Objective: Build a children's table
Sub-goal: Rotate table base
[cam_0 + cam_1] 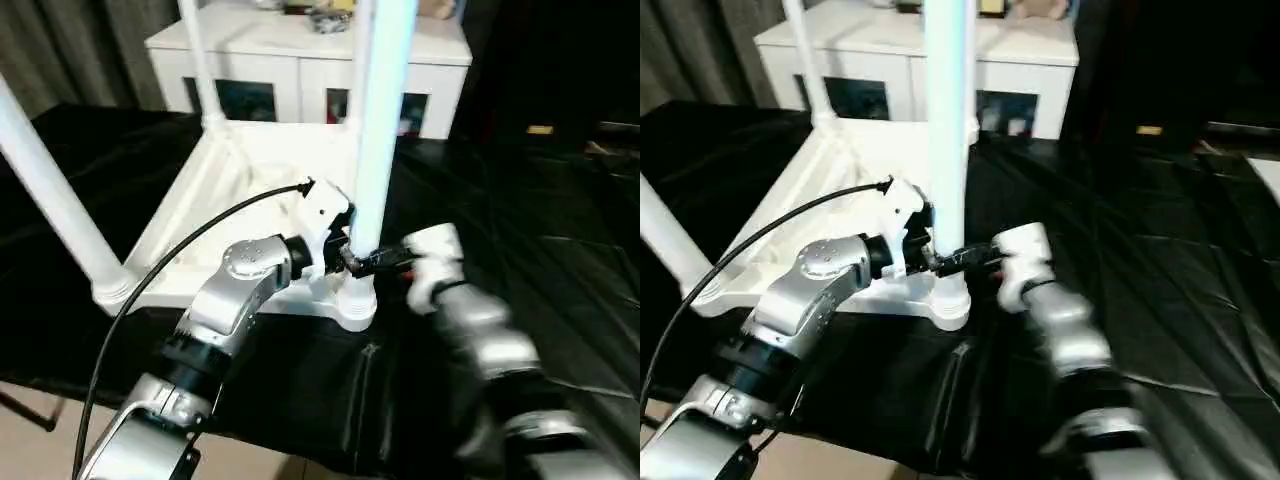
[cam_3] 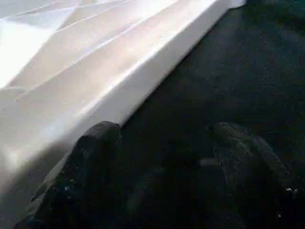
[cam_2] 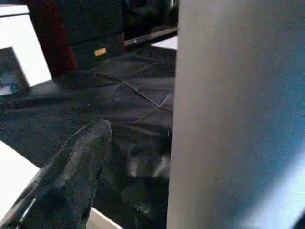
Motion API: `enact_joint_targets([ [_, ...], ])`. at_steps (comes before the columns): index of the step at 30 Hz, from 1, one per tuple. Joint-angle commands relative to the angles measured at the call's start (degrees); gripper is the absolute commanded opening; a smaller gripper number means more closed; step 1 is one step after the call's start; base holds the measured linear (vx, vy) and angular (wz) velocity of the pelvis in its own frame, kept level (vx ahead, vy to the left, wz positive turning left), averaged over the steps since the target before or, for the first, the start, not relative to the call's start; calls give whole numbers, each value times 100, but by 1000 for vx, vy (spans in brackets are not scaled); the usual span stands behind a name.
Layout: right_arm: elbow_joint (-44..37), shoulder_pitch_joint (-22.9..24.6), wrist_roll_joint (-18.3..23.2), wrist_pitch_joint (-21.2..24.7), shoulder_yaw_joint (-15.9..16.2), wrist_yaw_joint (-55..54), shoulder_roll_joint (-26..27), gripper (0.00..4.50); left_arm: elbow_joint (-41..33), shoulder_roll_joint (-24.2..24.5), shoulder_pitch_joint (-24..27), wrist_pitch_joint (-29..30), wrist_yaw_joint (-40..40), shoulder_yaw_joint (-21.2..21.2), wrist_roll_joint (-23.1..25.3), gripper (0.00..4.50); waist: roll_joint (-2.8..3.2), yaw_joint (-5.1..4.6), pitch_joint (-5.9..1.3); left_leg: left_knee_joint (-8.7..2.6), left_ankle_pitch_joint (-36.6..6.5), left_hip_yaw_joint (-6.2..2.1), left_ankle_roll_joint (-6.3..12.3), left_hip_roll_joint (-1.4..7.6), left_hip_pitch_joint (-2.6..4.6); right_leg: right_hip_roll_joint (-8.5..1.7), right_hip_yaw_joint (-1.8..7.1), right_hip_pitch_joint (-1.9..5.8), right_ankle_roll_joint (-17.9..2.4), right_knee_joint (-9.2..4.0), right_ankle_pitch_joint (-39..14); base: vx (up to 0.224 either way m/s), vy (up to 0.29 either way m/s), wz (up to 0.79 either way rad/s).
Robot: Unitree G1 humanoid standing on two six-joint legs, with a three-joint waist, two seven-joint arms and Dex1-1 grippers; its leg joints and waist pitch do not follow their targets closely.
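Children's table (image 1: 240, 190): we see it upside down on the bench (image 1: 520, 230), top flat on the black sheet, ribbed underside facing up, legs pointing up.

Near leg (image 1: 380, 120): we note it upright in the corner socket (image 1: 355, 300) closest to us; the shaft runs out of the picture's top edge.

Other legs: we count one at the left corner (image 1: 50, 190), leaning outward, and two thinner-looking ones at the far corners (image 1: 198, 60).

Left gripper (image 1: 345, 250): we find it at the base of the near leg, coming in from the table side. In the left wrist view one black finger (image 3: 71, 176) stands apart from the leg shaft (image 3: 233, 114), with the black sheet showing between them. We record the jaws as wide apart, nothing clamped.

Right gripper (image 1: 375, 262): it reaches the same leg base from the other side, low, just above the socket. In the right wrist view two dark fingers (image 2: 90, 181) stand apart, with the black sheet between them and the table's rim (image 2: 143, 71) running past beside them. We record it as spread, nothing held.

Cable (image 1: 170, 260): a black lead arcs from the left wrist down past the forearm.

Background: white cabinet (image 1: 300, 60) with dark glass doors behind the bench.
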Motion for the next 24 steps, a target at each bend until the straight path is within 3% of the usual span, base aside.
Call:
enact_joint_targets([
  [1, -224, 6, 92, -13, -106, 224, -206, 351, -219, 176, 155, 63, -437, 177, -205, 441, -23, 41, -358, -451, -1759, 27, 96, -10, -18, -151, 105, 325, -1166, -487, -1783, 0, 0, 0],
  [3, -339, 46, 120, -11, -140, 437, -432, 351, -365, 461, 335, 245, -963, 93, -376, 441, -32, 41, -362, -451, -1725, 28, 126, -3, -26, -151, 102, 330, -1186, -472, -1725, 0, 0, 0],
  [5, -495, 119, 129, 29, -98, 696, -637, 351, -454, 840, 492, 436, -1366, -81, -358, 441, -2, 39, -372, -437, -1625, 35, 192, 6, -4, -135, 111, 308, -1244, -444, -1526, 0, 0, 0],
  [7, -637, 224, 46, 67, 93, 1069, -861, 351, -250, 1251, 549, 259, -1503, -458, 189, 441, 17, 30, -381, -426, -1501, 38, 266, 9, 13, -99, 101, 304, -1330, -415, -1126, 0, 0, 0],
  [9, -803, 344, -74, 100, 331, 1437, -1061, 351, -58, 1530, 575, 191, -1587, -724, 584, 441, 28, 28, -373, -427, -1511, 39, 282, 10, 6, -108, 101, 317, -1339, -408, -1078, 0, 0, 0],
  [14, -1575, 754, -82, 355, 982, 2595, -1499, 351, 858, 1415, 368, -248, -1170, -631, 1028, 441, 18, 73, -372, -417, -1522, 51, 306, 17, 12, -137, 109, 342, -1432, -409, -965, 0, 0, 0],
  [15, -1575, 754, -82, 355, 982, 2595, -1499, 351, 858, 1415, 368, -248, -1170, -631, 1028, 414, 14, 82, -359, -424, -1545, 52, 317, 8, 8, -121, 106, 347, -1400, -426, -1041, 0, 0, 0],
  [17, -2204, 993, 198, 741, 1233, 3268, -1763, 351, 1215, 1358, 248, -478, -1030, -575, 1076, 414, 24, 126, -357, -429, -1631, 47, 311, 24, 24, -136, 115, 346, -1364, -440, -1168, 0, 0, 0],
  [24, -2984, 1272, 461, 1217, 1451, 4008, -2264, 351, 1505, 1297, 77, -598, -1382, -543, 952, 364, 27, 181, -343, -443, -1705, 37, 261, 36, 14, -161, 129, 331, -1285, -470, -1486, 0, 0, 0],
])
